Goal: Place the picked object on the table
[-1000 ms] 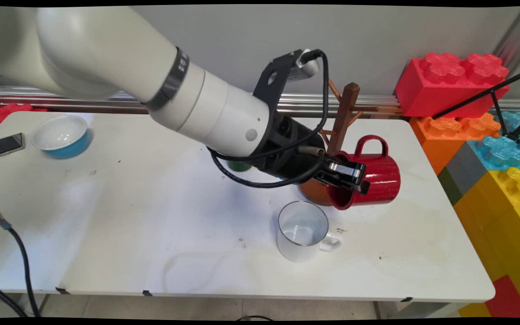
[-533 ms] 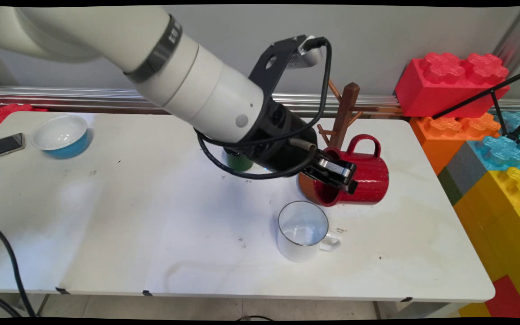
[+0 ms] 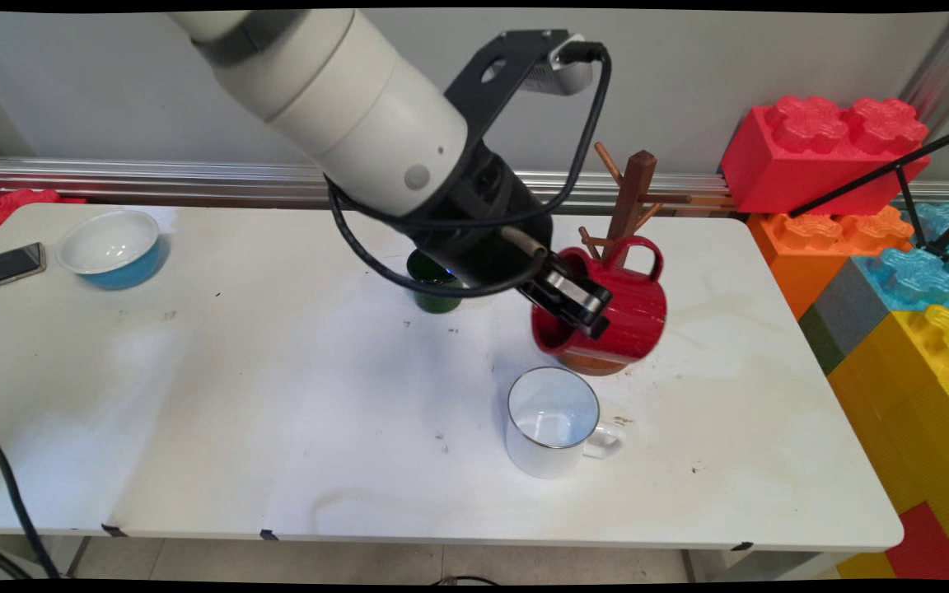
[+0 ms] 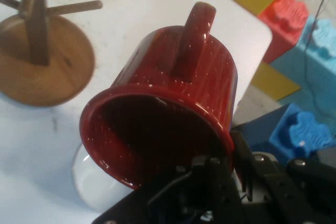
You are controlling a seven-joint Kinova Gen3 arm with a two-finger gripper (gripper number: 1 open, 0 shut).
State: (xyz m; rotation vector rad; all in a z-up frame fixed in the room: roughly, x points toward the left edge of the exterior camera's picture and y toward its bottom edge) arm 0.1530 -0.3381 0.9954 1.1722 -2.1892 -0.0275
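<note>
My gripper (image 3: 583, 306) is shut on the rim of a red speckled mug (image 3: 627, 317), one finger inside and one outside. The mug hangs tilted on its side above the table, mouth toward the arm, handle up. Its handle sits close to the lower pegs of a wooden mug tree (image 3: 631, 198), whose round base (image 3: 598, 364) shows just under the mug. In the hand view the red mug (image 4: 173, 103) fills the middle, gripper (image 4: 223, 169) clamped on its rim, with the mug tree (image 4: 39, 56) at the upper left. A white mug (image 3: 553, 422) stands upright in front.
A dark green cup (image 3: 433, 284) stands behind the arm's wrist. A blue bowl (image 3: 110, 245) and a phone (image 3: 7, 265) lie at the far left. Large toy blocks (image 3: 825, 152) are stacked off the table's right end, with a black stand rod over them.
The gripper has carried the red mug up and to the left, from the tree's right side to a spot over its base. The green cup has come out from behind the arm.
</note>
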